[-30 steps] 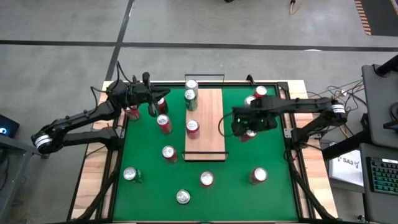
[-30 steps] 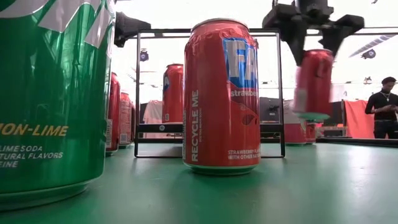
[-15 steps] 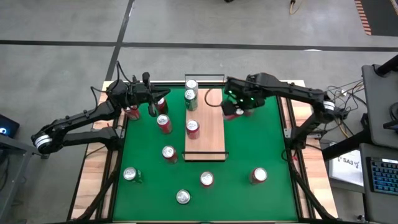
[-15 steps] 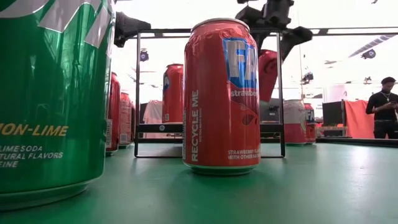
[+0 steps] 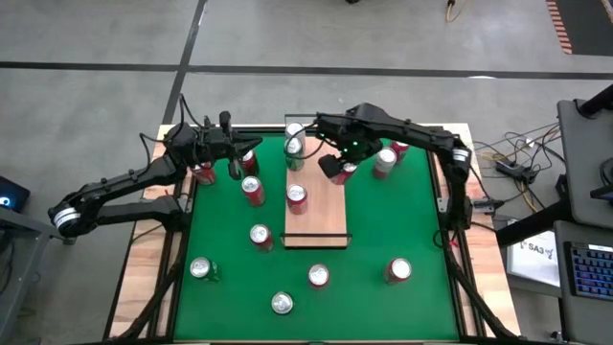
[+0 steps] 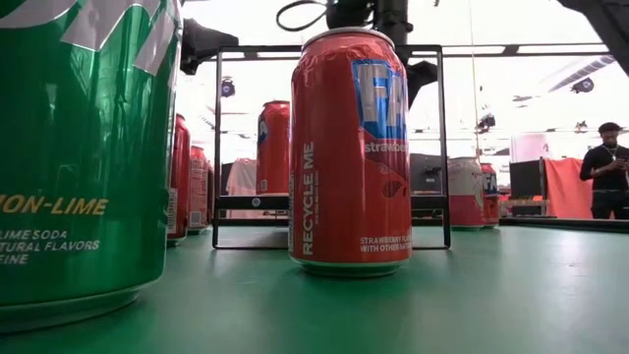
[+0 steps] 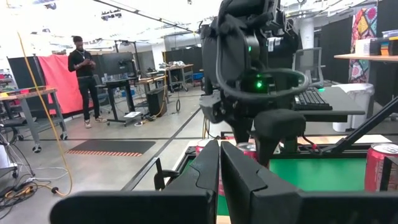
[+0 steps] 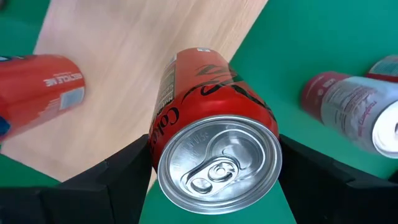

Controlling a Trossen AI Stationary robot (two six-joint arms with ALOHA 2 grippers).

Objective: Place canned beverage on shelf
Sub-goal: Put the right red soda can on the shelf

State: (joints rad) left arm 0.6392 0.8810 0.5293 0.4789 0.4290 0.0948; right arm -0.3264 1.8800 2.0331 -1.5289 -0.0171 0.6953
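The shelf [image 5: 315, 192] lies mid-table [image 5: 402, 230] and already carries three cans at its far half. Our right claw [image 5: 337, 169] grips a red cola can [image 8: 214, 155] above the shelf's right edge; we should level it over bare board before lowering. Our left claw [image 5: 235, 158], closed and empty, waits at the table's far left.

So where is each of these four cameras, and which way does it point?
High view: overhead, straight down on the shelf; both arms show.
Low view: at mat level, looking across past a red can into the room; arm parts hang above.
Left wrist view: on the left arm, past its shut left end effector toward the right arm.
Right wrist view: down past the right end effector gripping a cola can.
Shared: that cola can appears overhead too.
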